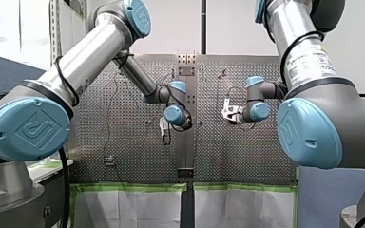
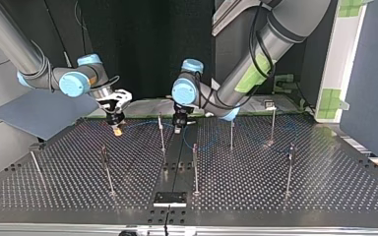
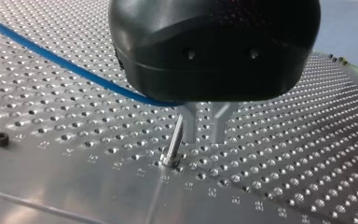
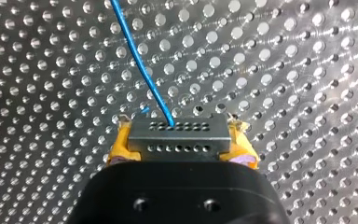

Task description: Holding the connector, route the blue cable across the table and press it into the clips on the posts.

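In the right wrist view my right gripper has its yellow pads shut on the grey connector. The blue cable leaves the connector and runs ahead over the perforated table. In the top view this gripper hangs low at the left, and the cable runs from it towards my left gripper near the middle. In the left wrist view my left gripper stands open just above the table. Its metal fingers are beside a thin post. The cable passes behind the gripper body and is hidden there.
Several thin posts stand on the table, among them one close to my left gripper, one further right and one nearer the camera. A black plate lies at the near edge. A small black screw lies on the table.
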Available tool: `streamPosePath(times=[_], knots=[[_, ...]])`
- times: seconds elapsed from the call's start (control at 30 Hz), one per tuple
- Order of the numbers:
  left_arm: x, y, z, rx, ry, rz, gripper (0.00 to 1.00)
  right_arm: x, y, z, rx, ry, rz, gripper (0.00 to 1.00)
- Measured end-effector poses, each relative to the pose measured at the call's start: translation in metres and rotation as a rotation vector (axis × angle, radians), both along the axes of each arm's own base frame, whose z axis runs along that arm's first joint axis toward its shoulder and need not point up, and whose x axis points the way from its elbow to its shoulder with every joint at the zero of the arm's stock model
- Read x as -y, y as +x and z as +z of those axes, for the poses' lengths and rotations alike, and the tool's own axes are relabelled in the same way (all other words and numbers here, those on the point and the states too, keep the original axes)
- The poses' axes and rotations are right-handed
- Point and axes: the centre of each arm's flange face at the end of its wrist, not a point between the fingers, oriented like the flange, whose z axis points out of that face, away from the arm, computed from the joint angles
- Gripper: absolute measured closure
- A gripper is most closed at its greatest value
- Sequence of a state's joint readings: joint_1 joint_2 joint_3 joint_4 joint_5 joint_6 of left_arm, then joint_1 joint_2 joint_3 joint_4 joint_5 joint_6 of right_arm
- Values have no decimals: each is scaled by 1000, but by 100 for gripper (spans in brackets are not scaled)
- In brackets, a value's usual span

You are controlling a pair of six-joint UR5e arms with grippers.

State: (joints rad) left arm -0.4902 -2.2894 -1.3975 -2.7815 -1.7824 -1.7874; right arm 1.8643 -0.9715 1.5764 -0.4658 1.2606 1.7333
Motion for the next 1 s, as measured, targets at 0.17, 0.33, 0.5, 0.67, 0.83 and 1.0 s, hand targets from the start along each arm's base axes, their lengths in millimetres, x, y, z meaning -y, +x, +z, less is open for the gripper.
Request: streamPosePath(times=[0.17, 0.33, 0.5, 0.67, 0.83, 1.0], knots=[[2, -8, -2, -23, 27, 11, 18, 4, -2, 1, 9, -18, 39, 100], [-2, -15, -5, -61, 63, 50, 0, 7, -7, 2, 10, -18, 49, 100], [-4, -24, -3, -96, 101, 88, 0, 9, -13, 1, 0, -5, 42, 100], [5, -37, 5, -107, 113, 77, 0, 9, -18, -1, -14, 6, 37, 100], [16, -48, 23, -88, 99, 57, 0, 8, -19, -2, -21, 13, 37, 100], [25, -60, 37, -82, 96, 37, 0, 8, -20, -2, -22, 16, 36, 100]])
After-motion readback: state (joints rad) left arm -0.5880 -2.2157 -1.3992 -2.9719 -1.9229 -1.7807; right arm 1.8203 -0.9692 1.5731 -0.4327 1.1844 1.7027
